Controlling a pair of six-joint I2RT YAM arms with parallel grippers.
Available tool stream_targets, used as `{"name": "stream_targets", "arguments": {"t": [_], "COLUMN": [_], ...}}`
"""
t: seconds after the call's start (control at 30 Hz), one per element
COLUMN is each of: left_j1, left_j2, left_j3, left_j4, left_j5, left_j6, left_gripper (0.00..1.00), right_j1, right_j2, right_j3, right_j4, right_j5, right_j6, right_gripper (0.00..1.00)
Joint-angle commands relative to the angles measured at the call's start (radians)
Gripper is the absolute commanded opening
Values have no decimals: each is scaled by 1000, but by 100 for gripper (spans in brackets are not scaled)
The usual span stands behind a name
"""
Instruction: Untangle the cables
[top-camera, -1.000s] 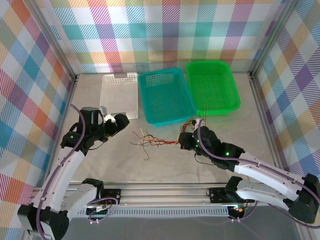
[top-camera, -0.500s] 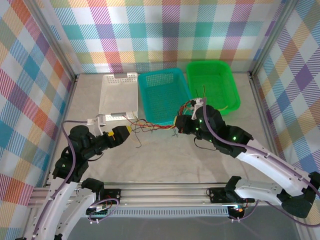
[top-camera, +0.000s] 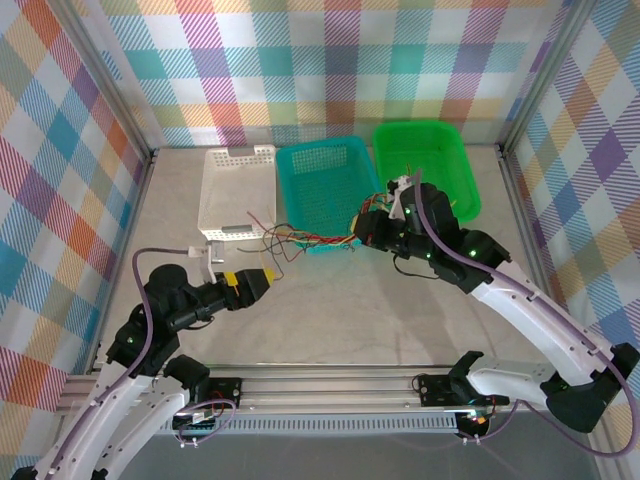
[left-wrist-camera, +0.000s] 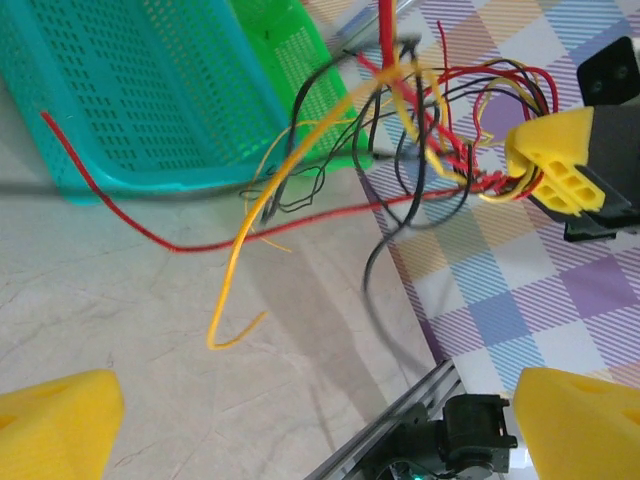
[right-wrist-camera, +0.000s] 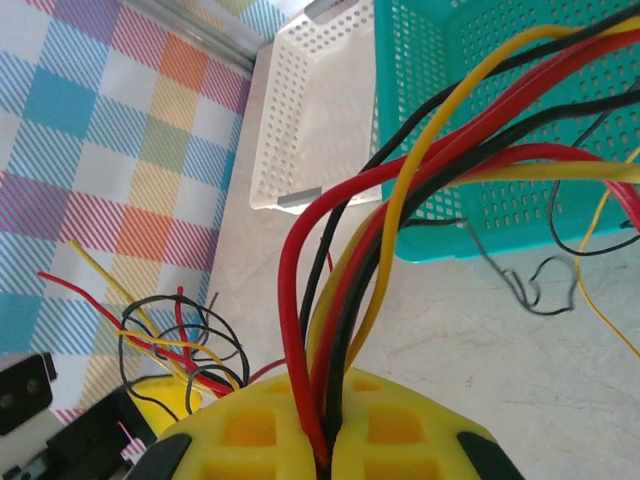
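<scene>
Red, yellow and black cables (top-camera: 305, 240) fan out leftward from the right gripper (top-camera: 362, 234), just right of centre in the overhead view. Its yellow pads are clamped tight on one end of the bunch, as the right wrist view shows from close up. The bundle hangs above the table (top-camera: 330, 320), crossing the front wall of the teal basket (top-camera: 330, 190). Its loose ends splay towards the near corner of the white basket (top-camera: 238, 190). The green basket (top-camera: 425, 170) sits behind the right gripper, towards the upper right. Lower left of the strands, the left gripper (top-camera: 262, 281) points at them with its fingers spread wide and nothing between them. In its wrist view, a yellow strand curls down mid-frame and a red one runs across in front of the teal basket's wall.
</scene>
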Motion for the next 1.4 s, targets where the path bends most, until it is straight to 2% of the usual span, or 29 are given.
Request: {"name": "stream_targets", "arguments": {"t": [0.0, 0.37, 0.7, 0.93, 1.17, 1.37], "left_j1": [-44, -177, -254, -253, -254, -255], "left_j2": [-6, 25, 122, 119, 156, 132], "left_j3": [-41, -202, -214, -228, -187, -145], "left_j4": [58, 400, 597, 619, 582, 527], "left_j5": [-63, -217, -363, -508, -555, -571], "left_j6": [-15, -245, -369, -465, -465, -428], "left_gripper": [99, 98, 100, 100, 100, 97], "right_j1": [-22, -38, -38, -38, -38, -38], "right_j2": [-44, -113, -144, -191, -221, -264], "right_j3": [19, -65, -159, -221, -273, -290], "right_j4": [62, 231, 353, 403, 435, 361], "right_j5": [-47, -105, -141, -153, -182, -128], "right_j6": [55, 174, 251, 298, 327, 282], "right_gripper": [0, 0, 0, 0, 0, 0]}}
